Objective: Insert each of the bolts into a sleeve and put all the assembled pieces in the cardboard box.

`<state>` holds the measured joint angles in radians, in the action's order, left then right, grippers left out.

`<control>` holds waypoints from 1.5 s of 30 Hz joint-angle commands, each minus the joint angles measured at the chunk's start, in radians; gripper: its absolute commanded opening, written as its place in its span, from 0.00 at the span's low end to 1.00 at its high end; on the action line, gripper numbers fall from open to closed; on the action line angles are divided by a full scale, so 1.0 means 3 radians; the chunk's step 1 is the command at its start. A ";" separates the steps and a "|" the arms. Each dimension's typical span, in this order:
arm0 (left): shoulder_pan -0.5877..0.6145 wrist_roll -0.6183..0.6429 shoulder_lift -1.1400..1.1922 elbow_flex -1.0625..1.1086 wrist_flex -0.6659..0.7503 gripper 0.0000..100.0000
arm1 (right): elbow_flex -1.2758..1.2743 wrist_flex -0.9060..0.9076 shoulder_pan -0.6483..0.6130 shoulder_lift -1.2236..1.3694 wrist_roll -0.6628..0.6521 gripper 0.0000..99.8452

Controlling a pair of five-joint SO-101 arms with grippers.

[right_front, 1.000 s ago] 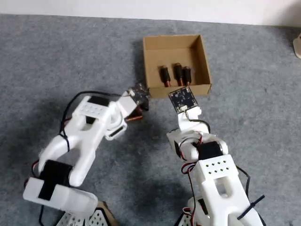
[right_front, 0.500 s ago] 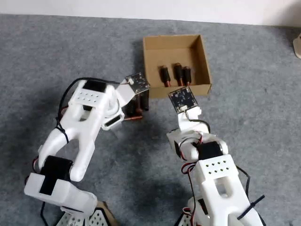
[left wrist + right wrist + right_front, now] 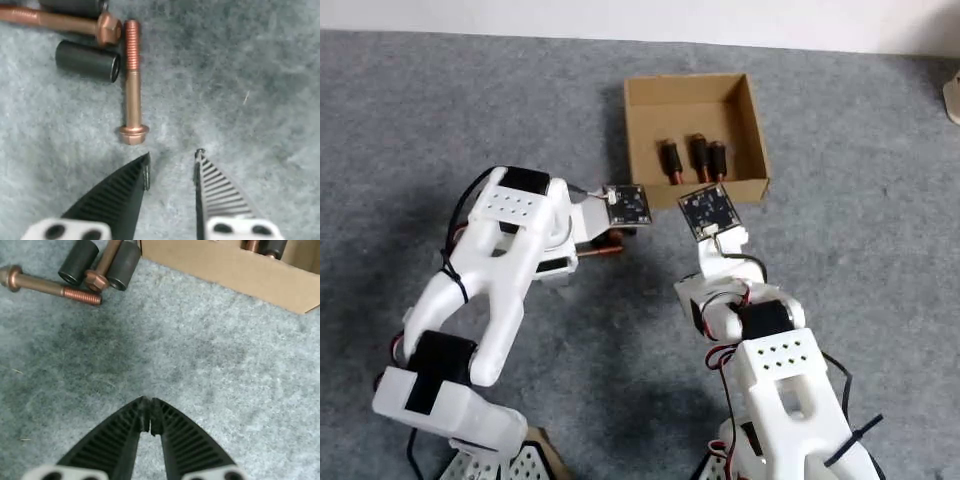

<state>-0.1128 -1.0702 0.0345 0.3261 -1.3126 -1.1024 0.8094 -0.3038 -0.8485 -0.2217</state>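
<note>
At far centre in the high view, box (image 3: 692, 112) holds three pieces (image 3: 697, 155), long axes near-far; the left arm mostly hides the loose parts.
Left wrist view: left gripper (image 3: 172, 157) open, empty; bolt (image 3: 132, 82) head by a fingertip, thread pointing away; sleeve (image 3: 87, 61) beside; second bolt (image 3: 60, 21) cut off.
Right wrist view: right gripper (image 3: 150, 415) closed, empty, box wall ahead.

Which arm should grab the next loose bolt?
Left, probably: the left gripper is open beside a loose bolt; the right gripper is shut and farther off.

White shells (image 3: 495, 270), black servos (image 3: 435, 362), red-black wires (image 3: 720, 355), ribbed black left claw (image 3: 173, 156).
</note>
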 commanded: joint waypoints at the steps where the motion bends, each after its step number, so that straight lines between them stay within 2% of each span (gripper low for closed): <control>1: -0.0059 -0.0205 -0.0176 -0.0141 -0.0046 0.15 | 0.0028 -0.0064 -0.0023 -0.0064 0.0000 0.01; 6: -0.0059 -0.0317 0.0120 -0.0304 -0.0020 0.15 | 0.0028 -0.0064 -0.0023 -0.0064 0.0000 0.01; 17: -0.0079 -0.0302 0.1383 -0.1250 -0.0061 0.15 | 0.0028 -0.0069 -0.0038 -0.0049 -0.0128 0.01; 22: -0.0054 -0.0302 0.1721 -0.1394 -0.0286 0.12 | -0.0003 -0.0141 -0.0038 -0.0049 -0.0128 0.01; 25: -0.0023 -0.0302 0.1772 -0.1394 -0.0312 0.03 | -0.0197 -0.0386 -0.0038 -0.0074 -0.0133 0.01; 32: 0.0069 -0.0015 0.1767 -0.1527 -0.0486 0.01 | -0.0289 -0.0458 -0.0038 -0.0074 -0.0133 0.01; 37: 0.0222 0.0578 0.1772 -0.1890 -0.0522 0.01 | -0.0289 -0.0463 -0.0038 -0.0074 -0.0133 0.01; 40: 0.0304 0.0578 0.1772 -0.1972 -0.0527 0.00 | -0.0299 -0.0463 -0.0038 -0.0074 -0.0133 0.01; 45: 0.0294 0.0143 0.1767 -0.1992 -0.0910 0.00 | -0.0299 -0.0463 -0.0038 -0.0074 -0.0133 0.01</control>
<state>-0.0330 -0.9582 0.5823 -0.2232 -1.5075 -1.1960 0.6912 -0.3053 -0.8485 -0.2478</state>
